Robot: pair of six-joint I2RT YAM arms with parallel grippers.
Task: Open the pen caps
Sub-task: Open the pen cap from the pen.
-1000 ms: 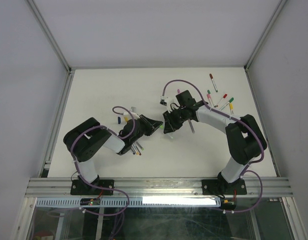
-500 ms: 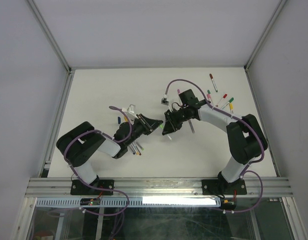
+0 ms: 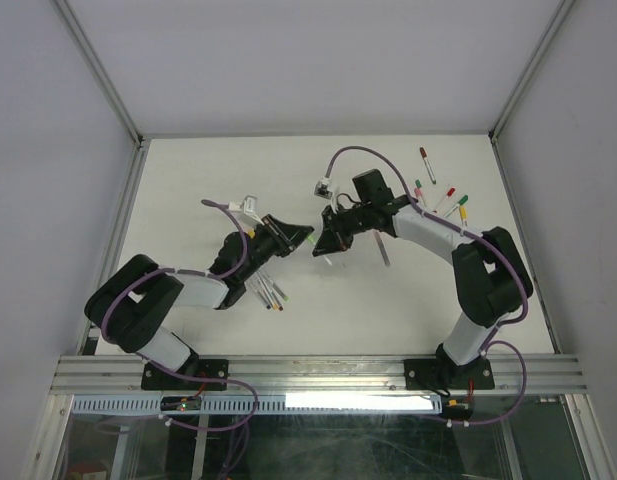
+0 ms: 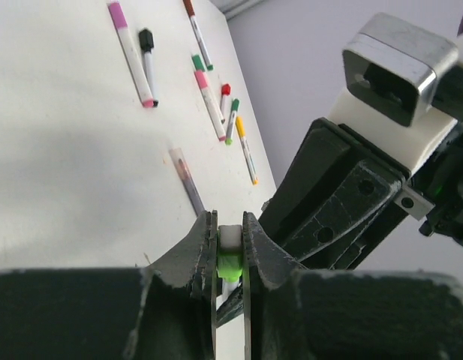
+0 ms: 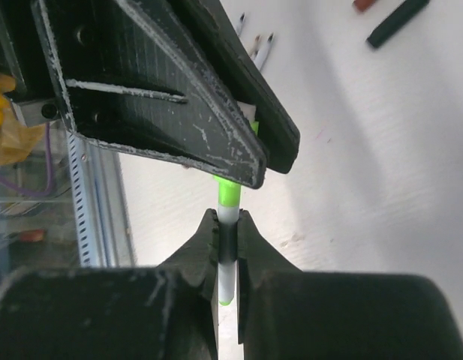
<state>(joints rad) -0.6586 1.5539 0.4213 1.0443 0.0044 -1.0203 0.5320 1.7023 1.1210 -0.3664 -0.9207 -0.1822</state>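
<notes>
- Lower centre-left of the top view: a few bare-tipped pens (image 3: 271, 293) lie on the counter (image 3: 188, 180) beside the left arm. They look already uncapped.
- Mid-frame, the arms meet. The left hand (image 4: 229, 222) is clamped on the green cap (image 4: 229, 264), and the right hand (image 5: 227, 219) pinches the same pen's white barrel (image 5: 226, 281). The cap looks seated, not yet pulled off.
- Upper right: several capped pens (image 3: 440, 195) wait, so I judge much of the job is left.
</notes>
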